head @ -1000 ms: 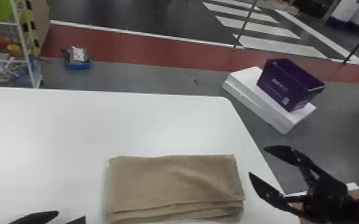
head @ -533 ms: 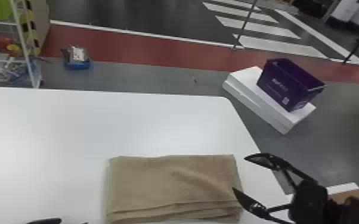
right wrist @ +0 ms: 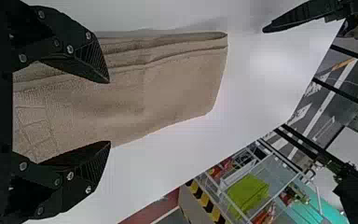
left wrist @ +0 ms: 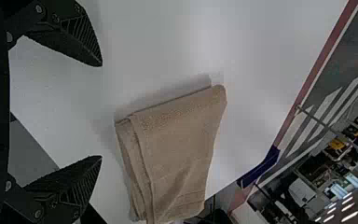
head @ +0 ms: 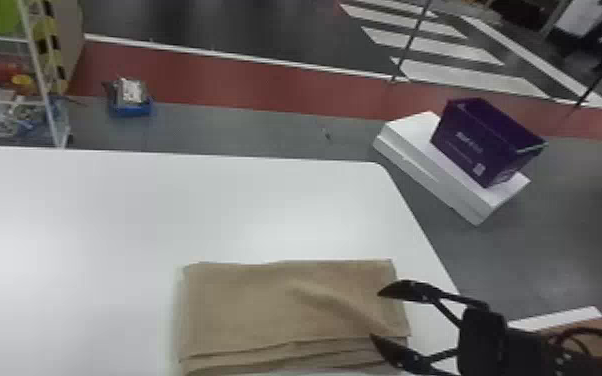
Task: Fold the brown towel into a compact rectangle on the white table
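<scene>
Grey floor (head: 215, 132), crossed by a red strip (head: 265, 85), spreads beyond the white bench (head: 115, 210). The brown towel (head: 275, 305) lies folded in layers near the bench's right edge, the spread right tool (head: 376, 316) at its right end; the left tool (left wrist: 101, 111) is spread too.

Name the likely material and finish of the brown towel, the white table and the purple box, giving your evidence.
The brown towel looks like soft, matte terry cotton: pebbly weave, rounded folds.
The white table seems smooth, satin laminate, perhaps painted board: even surface, soft glare.
The purple box could be plastic or coated card: thin, stiff walls.
</scene>
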